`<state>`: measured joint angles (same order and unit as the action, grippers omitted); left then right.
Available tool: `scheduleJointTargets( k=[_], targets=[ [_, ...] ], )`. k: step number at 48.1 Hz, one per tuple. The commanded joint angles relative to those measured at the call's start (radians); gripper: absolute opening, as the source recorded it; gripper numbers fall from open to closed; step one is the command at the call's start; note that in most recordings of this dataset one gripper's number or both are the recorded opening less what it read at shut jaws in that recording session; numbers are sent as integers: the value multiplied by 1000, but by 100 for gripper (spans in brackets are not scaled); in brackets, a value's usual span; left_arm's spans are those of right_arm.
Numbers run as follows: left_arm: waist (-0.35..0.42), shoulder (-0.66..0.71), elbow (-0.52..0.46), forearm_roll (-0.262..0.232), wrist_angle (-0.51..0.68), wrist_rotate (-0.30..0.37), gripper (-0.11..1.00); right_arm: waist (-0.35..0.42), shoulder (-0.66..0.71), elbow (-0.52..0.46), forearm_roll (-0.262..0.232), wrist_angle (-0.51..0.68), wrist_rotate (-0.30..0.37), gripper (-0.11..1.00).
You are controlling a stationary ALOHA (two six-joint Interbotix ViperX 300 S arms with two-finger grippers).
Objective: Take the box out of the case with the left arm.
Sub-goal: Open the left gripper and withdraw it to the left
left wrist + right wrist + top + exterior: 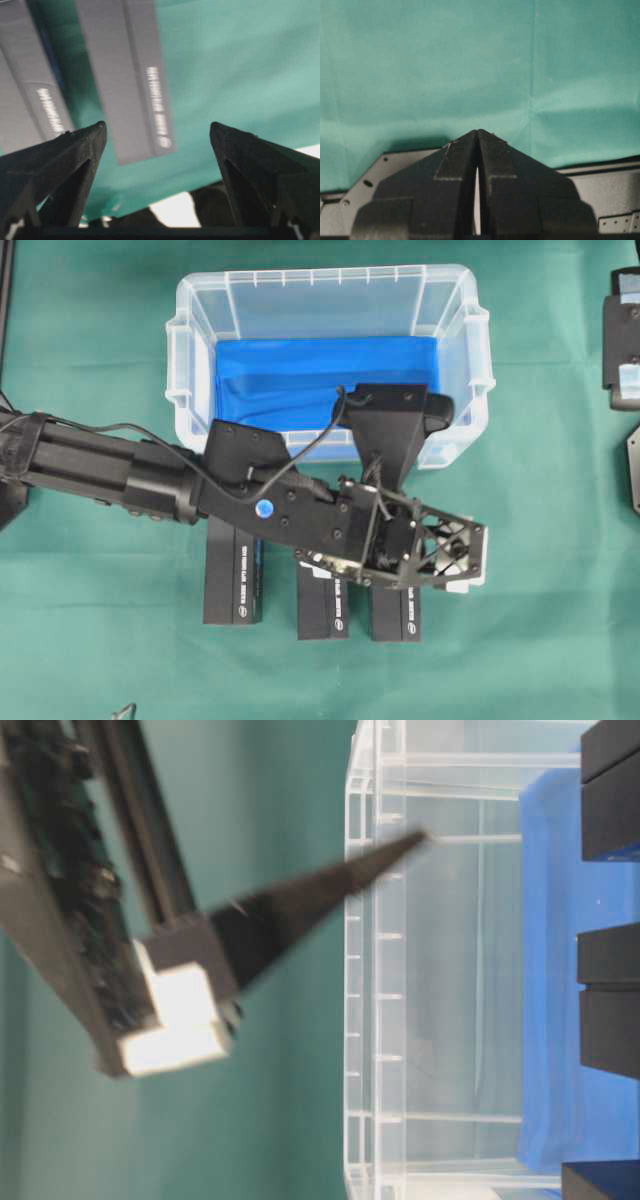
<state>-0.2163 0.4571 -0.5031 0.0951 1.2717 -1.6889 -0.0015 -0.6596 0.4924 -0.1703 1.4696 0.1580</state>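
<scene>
The clear case (190,370) stands at the back of the overhead view, and only its blue sheet (300,380) shows inside. Three black boxes lie side by side on the green cloth in front of it: left (233,580), middle (322,605) and right (395,612). The left arm reaches across above them. My left gripper (478,558) hangs open just right of the right box with nothing between its fingers. In the left wrist view the open gripper (157,127) looks down on one box (125,75), with another (25,85) beside it. My right gripper (477,131) is shut and empty over bare cloth.
Black hardware of the right arm (625,330) sits at the right edge of the table. In the table-level view a white block at the base of the gripper shows left of the case wall (370,970). Green cloth covers the table all around.
</scene>
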Motion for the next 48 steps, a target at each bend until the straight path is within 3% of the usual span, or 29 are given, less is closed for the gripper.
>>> scheduleJointTargets(
  k=[1, 19, 40, 48],
  targets=[
    [-14, -77, 18, 0, 0, 2, 78, 0, -2, -12, -2, -2, -2, 0],
    [-44, -259, 238, 0, -2, -9, 78, 0, -2, -11, -2, 21, 2, 0],
    [-133, -600, 650, 11, -6, -170, 78, -2, -2, -9, -15, 21, 2, 0],
    [-160, -695, 761, 12, -18, -183, 77, 0, -2, -6, -14, 21, 2, 0]
  ],
)
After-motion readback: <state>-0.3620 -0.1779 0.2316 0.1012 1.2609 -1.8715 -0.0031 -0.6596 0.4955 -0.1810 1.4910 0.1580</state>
